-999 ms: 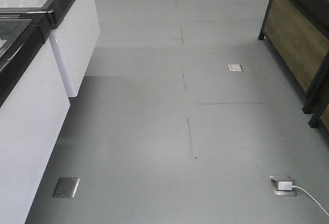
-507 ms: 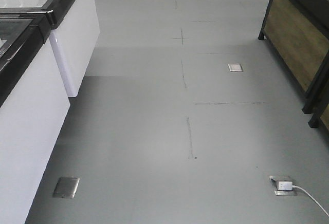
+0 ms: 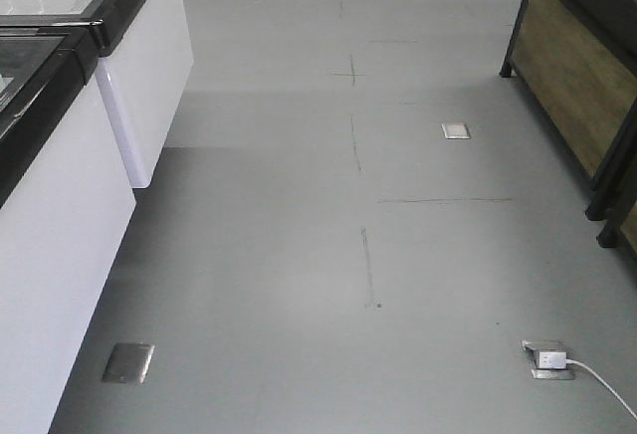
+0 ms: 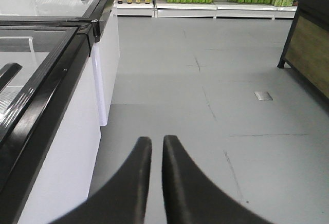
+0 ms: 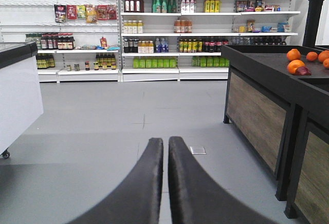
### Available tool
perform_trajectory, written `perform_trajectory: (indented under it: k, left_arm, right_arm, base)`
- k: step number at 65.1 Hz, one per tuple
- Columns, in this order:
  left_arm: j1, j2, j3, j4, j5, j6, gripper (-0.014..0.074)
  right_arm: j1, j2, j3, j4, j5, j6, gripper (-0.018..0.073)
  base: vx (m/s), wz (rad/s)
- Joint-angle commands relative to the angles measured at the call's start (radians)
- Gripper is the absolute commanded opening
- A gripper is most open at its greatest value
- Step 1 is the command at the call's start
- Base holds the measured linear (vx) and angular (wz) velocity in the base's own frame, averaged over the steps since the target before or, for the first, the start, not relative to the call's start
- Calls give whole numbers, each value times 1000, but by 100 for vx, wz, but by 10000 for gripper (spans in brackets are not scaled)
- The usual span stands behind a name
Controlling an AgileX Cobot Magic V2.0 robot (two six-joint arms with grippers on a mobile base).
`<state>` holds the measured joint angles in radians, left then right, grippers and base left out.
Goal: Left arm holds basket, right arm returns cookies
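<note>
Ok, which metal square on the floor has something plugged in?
The floor plate at the lower right: a white plug sits on it. The lower-left plate and the far plate are bare.

Grey aisle floor (image 3: 299, 255) lay before me.
White freezers (image 4: 105, 64) stood left, stocked shelves (image 5: 169, 34) ahead, oranges (image 5: 294, 66) on a dark stand (image 5: 257, 116).

My front camera tilts down onto the aisle floor (image 3: 299, 255), white freezers (image 3: 60, 215) at its left edge. My left wrist view looks along that same aisle over my left claw (image 4: 152, 143) (freezers close alongside); my right wrist view faces level over my right claw (image 5: 165, 143) toward distant shelves (image 5: 169, 34).
</note>
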<state>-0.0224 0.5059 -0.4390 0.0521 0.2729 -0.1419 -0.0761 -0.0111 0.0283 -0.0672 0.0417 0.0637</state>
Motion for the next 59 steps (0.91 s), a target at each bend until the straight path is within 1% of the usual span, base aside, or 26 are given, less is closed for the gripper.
perform_trajectory:
  k: [1,22,35,39,46,54,57,59]
  left_arm:
    - [-7,6,-33,0,-82,-4,123]
    - [-7,6,-33,0,-69,-4,344]
    - [-7,6,-33,0,-53,-4,450]
    - [-7,6,-33,0,-62,-4,463]
    - [-7,6,-33,-2,-87,-14,461]
    - [-7,6,-33,-37,-77,-17,461]
    - [-7,6,-33,-52,-79,-41,460]
    - [-5,6,-34,-52,-83,-75,457]
  right_arm:
    - [-3,-13,18,-11,-72,-3,-6]
    - [-3,-13,18,-11,-72,-3,-6]
    - [-3,-13,18,-11,-72,-3,-6]
    - [-3,-13,18,-11,-72,-3,-6]
    - [-3,-13,18,-11,-72,-3,-6]
    - [-3,-13,18,-11,-72,-3,-6]
    - [-3,-13,18,-11,-72,-3,-6]
    - [-3,-13,18,-11,-74,-3,-6]
  base:
    - [0,0]
    - [0,0]
    - [0,0]
    - [0,0]
    - [0,0]
    - [0,0]
    - [0,0]
    - [0,0]
